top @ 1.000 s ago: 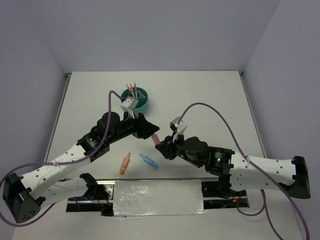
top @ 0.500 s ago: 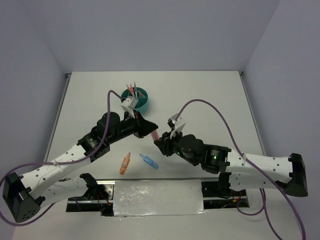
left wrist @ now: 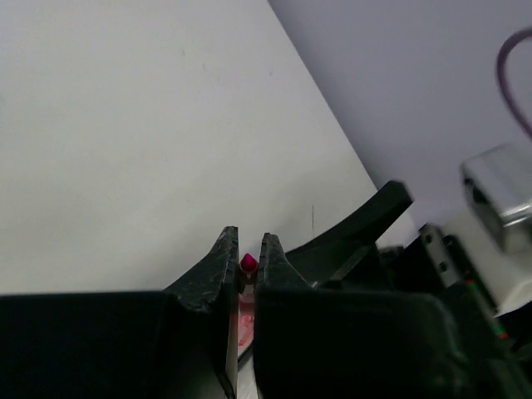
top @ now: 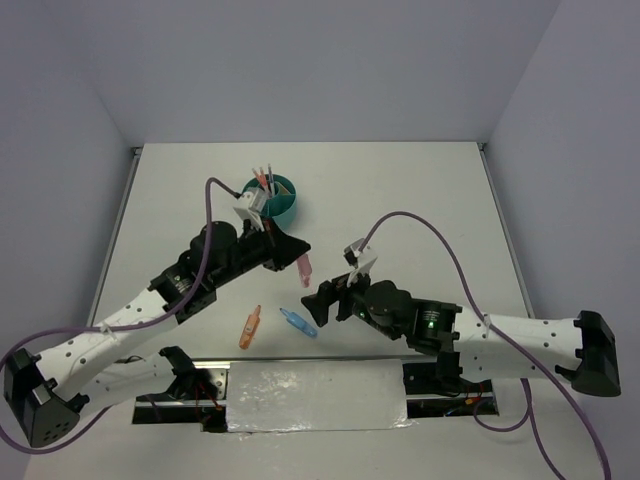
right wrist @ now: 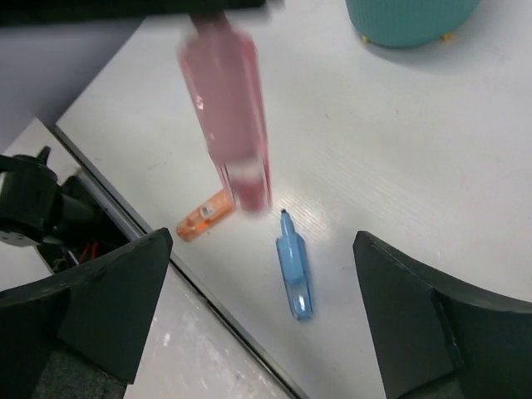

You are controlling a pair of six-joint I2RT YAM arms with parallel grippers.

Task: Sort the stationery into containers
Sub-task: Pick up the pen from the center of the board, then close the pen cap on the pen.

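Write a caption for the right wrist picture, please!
The left gripper dangles a pink marker above an orange marker and a blue marker.

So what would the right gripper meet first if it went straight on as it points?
Probably the pink marker hanging from the left gripper, right ahead of the right gripper; passing beneath, the blue marker on the table. Depth is unclear.

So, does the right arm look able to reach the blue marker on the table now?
Probably yes. The right gripper hovers close by with its jaws open and empty, and the blue marker lies flat, apart from the orange marker. The pink marker in the left gripper hangs higher, seemingly clear.
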